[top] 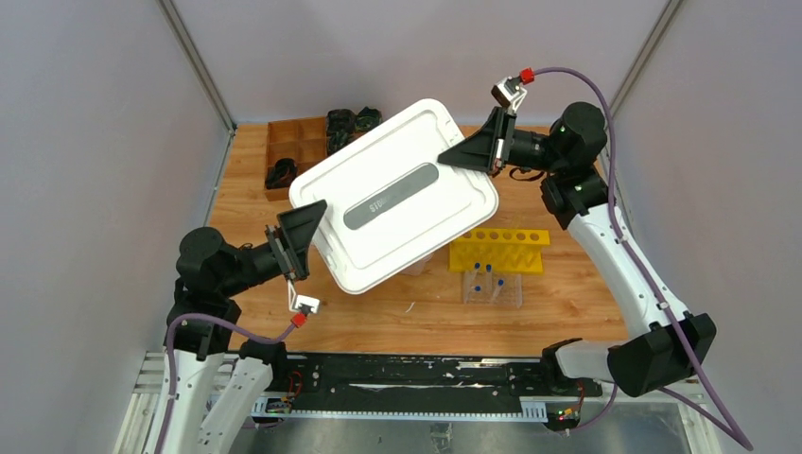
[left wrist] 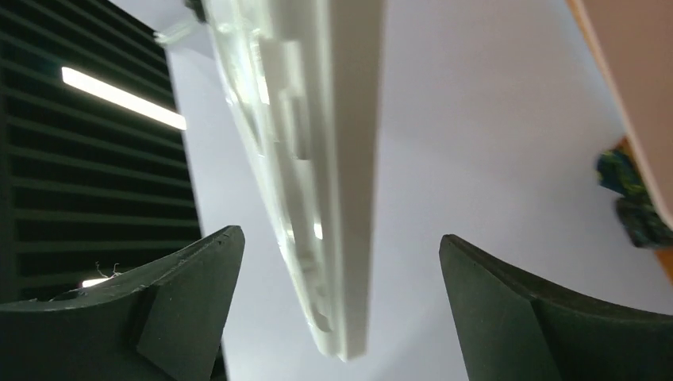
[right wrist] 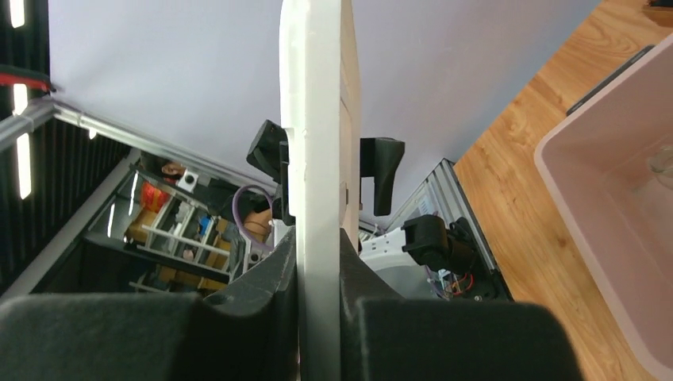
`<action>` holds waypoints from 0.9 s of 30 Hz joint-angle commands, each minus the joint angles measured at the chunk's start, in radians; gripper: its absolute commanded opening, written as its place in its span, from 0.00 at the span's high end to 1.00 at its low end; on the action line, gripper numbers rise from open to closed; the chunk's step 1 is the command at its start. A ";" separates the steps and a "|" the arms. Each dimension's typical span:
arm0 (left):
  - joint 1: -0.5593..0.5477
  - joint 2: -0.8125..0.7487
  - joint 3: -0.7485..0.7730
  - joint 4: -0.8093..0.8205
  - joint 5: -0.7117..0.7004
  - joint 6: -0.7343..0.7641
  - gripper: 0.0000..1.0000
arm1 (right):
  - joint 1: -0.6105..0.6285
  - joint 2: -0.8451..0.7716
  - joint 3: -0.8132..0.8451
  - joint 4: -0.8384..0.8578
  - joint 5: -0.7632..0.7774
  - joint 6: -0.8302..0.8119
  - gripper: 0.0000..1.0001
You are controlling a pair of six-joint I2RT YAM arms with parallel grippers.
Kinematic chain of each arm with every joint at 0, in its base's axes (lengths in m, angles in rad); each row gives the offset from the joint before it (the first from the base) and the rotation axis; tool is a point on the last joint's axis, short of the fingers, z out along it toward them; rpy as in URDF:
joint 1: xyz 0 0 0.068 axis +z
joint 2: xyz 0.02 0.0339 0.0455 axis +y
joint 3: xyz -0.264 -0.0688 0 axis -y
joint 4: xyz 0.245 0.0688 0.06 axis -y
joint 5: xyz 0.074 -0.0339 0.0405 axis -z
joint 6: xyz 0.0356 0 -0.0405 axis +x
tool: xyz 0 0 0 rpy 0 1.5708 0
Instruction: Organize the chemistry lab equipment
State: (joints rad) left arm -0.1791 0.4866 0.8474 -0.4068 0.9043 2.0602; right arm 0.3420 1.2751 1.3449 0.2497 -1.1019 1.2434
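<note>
I see the white lid [top: 392,194] lifted off the desk [top: 567,284], hanging flat over its middle and turned at an angle to its edges. My right tool [top: 463,151] is clamped on the middle of the lid's short edge nearest the far right of the desk. In the right wrist view both of its fingers [right wrist: 262,294] press flat against the two faces of the lid [right wrist: 313,119].

My left tool [top: 305,241] sits at the opposite side of the lid, toward the near left corner of the desk, with its jaws spread wide. In the left wrist view the lid's edge [left wrist: 333,159] runs down between the two fingers [left wrist: 190,294] with clear space on both sides, so that tool grips nothing.

The pink bin [right wrist: 611,222] stands on the desk under the lid. From above it is almost wholly covered.

The yellow rack [top: 498,251] lies toward the right edge, about halfway between the near and far edges, partly tucked under the lid's overhang. Just on its near side, touching or nearly so, is the clear tray [top: 492,288], with blue-capped tubes [top: 478,284] in it. I cannot tell how many.

The brown box [top: 288,147] sits in the far left corner, with dark items [top: 350,123] in the compartments nearest the lid.
</note>
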 commanded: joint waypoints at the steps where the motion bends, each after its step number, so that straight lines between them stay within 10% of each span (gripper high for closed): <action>1: 0.000 0.037 0.036 -0.138 -0.183 -0.034 0.00 | -0.074 -0.007 -0.007 0.081 0.049 0.075 1.00; 11: -0.001 -0.012 -0.078 -0.157 -0.332 -0.276 0.00 | -0.208 0.043 0.031 -0.098 0.126 -0.012 1.00; 19: 0.005 0.260 0.179 -0.219 -0.577 -1.128 0.00 | -0.171 -0.015 -0.118 -0.091 0.393 -0.014 1.00; 27: 0.166 0.593 0.493 -0.392 -0.319 -1.702 0.00 | 0.020 -0.018 -0.279 0.046 0.638 0.013 1.00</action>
State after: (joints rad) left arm -0.0673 0.9871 1.2495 -0.7010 0.4667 0.7399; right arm 0.2760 1.2713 1.1095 0.1513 -0.6147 1.2339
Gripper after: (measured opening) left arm 0.997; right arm 0.165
